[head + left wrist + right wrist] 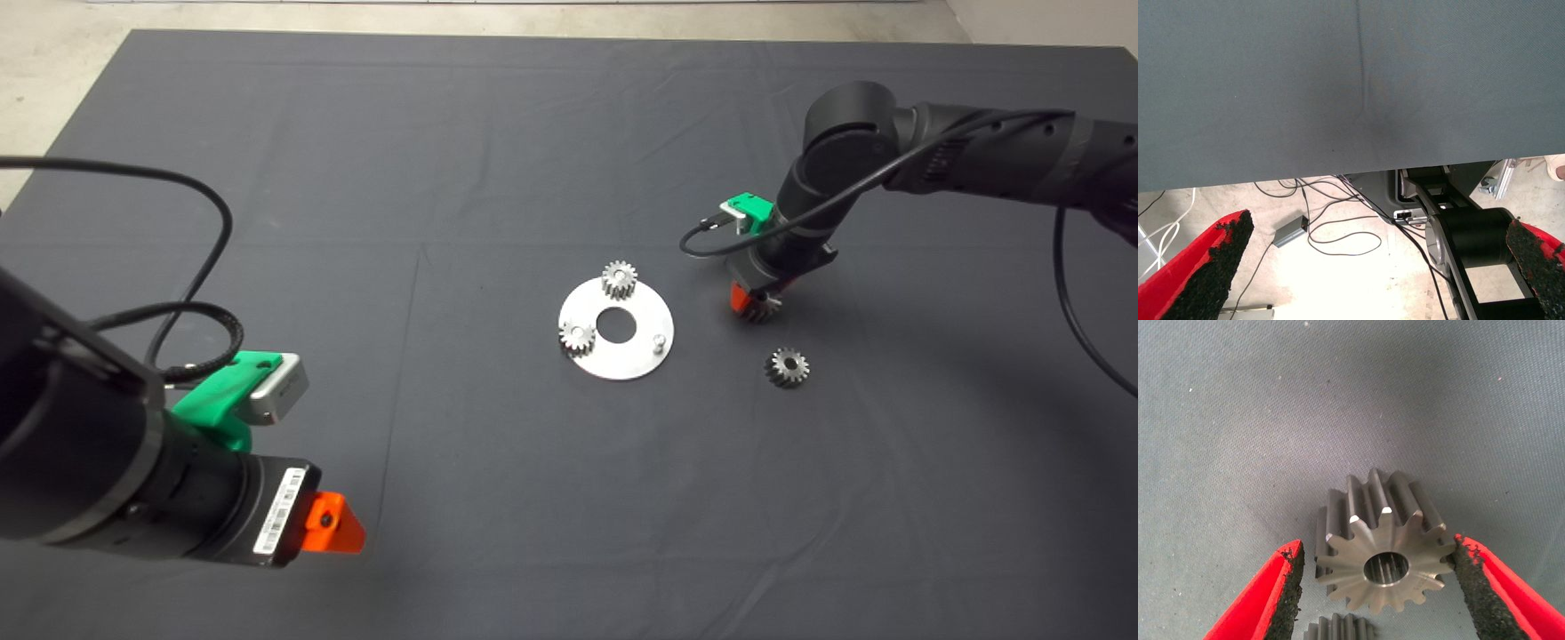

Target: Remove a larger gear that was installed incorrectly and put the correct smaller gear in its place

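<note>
The larger gear point(1381, 553), silver with long flaring teeth, sits between the red fingers of my right gripper point(1379, 550), right of the round silver plate point(640, 360). A thin gap shows beside one pad point(1290, 583), while the other pad point(1470, 577) is at a tooth tip. In the head view this gear point(765, 308) shows just under the right gripper point(754, 302). The smaller gear point(787, 366), darker, lies on the mat a little nearer the front; its top edge point(1338, 628) also shows in the right wrist view. My left gripper point(333, 524) is parked at the lower left, open and empty.
Two small short-toothed gears point(619, 279) point(576, 336) sit on the plate, and a bare pin point(659, 340) stands on its right side. The left wrist view shows the mat's edge point(1338, 170), cables on the floor and the robot's base.
</note>
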Action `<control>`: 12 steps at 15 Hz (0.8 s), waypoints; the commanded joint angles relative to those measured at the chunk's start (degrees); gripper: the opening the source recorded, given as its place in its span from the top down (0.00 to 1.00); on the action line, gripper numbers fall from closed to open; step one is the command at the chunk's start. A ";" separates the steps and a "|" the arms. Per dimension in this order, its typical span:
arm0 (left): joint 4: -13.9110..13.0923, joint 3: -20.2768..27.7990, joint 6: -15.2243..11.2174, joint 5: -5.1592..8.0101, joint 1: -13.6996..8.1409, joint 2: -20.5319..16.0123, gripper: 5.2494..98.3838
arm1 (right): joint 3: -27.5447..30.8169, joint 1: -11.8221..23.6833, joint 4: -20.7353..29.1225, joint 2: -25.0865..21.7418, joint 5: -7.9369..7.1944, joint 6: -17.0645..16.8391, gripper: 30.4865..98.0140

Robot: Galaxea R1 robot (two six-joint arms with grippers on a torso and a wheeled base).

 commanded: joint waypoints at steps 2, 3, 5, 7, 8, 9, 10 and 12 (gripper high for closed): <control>-0.94 0.86 -0.25 0.32 -0.59 -0.09 0.01 | 6.65 5.47 4.26 -2.08 -6.98 -0.07 0.59; -0.95 0.86 -0.25 0.32 -0.59 -0.09 0.01 | 8.70 7.53 5.53 -2.86 -6.98 0.36 0.54; -1.01 0.86 -0.25 0.32 -0.60 -0.09 0.01 | 10.41 11.70 8.03 -4.19 -6.99 0.37 0.52; -0.98 0.86 -0.25 0.32 -0.64 -0.09 0.01 | 12.73 12.83 8.11 -6.20 -7.41 0.37 0.45; -0.93 0.86 -0.25 0.32 -0.59 -0.09 0.01 | 13.69 12.83 8.11 -7.28 -7.41 0.37 0.44; -1.00 0.86 -0.25 0.32 -0.59 -0.09 0.01 | 15.59 12.75 8.11 -8.35 -7.41 0.04 0.44; -0.97 0.86 -0.25 0.32 -0.59 -0.09 0.01 | 17.80 12.75 8.11 -9.10 -7.41 -0.20 0.43; -0.93 0.86 -0.25 0.32 -0.59 -0.09 0.01 | 19.54 12.75 8.14 -10.75 -7.41 -0.16 0.37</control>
